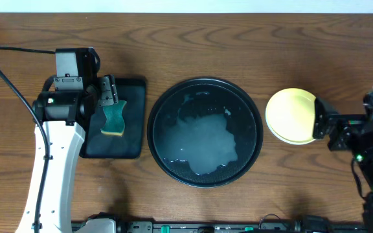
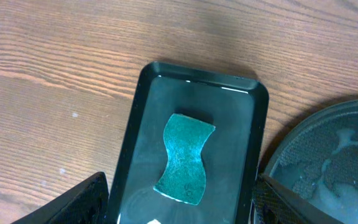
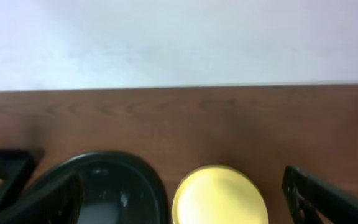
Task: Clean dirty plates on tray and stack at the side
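Yellow-topped plates [image 1: 290, 115] sit stacked on the table, right of the sudsy round tray [image 1: 206, 80]. Right gripper [image 1: 321, 120] is open, high above the table. Left gripper [image 1: 109, 92] is open over the sponge [image 1: 114, 118]. Risk: the right gripper nudges the stack and topples it.

Robotics laboratory bench: a wood-grain worktop [image 1: 206, 32] meets a plain white wall [image 3: 179, 37] ahead of the right tool [image 3: 180, 174]; a black cable [image 1: 2, 72] loops across it behind the left tool [image 1: 112, 92].
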Controlling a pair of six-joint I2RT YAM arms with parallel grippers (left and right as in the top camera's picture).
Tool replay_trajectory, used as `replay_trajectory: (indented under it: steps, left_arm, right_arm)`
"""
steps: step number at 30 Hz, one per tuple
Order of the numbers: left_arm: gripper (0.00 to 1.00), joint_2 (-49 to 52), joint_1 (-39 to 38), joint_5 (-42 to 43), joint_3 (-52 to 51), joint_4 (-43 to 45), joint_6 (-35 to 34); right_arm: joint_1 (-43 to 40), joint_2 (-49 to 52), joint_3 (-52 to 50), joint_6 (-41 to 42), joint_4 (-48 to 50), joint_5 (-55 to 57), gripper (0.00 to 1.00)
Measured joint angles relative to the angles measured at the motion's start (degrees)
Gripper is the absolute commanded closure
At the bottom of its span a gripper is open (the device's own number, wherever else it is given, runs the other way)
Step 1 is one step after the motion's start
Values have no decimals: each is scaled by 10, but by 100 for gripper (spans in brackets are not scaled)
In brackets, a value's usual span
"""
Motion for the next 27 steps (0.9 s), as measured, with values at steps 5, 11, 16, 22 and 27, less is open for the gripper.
replay_trajectory:
  steps: [5,11,16,22,27]
  left_arm:
    - [25,0,0,2,0,0,0]
    - [25,0,0,2,0,0,0]
    - [25,0,0,2,0,0,0]
    - [25,0,0,2,0,0,0]
    - [25,0,0,2,0,0,0]
  right_arm:
    - [21,-80,-157,-31,141,0,1]
    - [21,-212,-349,-42,241,0,1]
    - [21,-306,-500,-40,321,0,1]
    - [21,-387,-614,-24,386,0,1]
    - [21,-416,-652,-20,406,0,1]
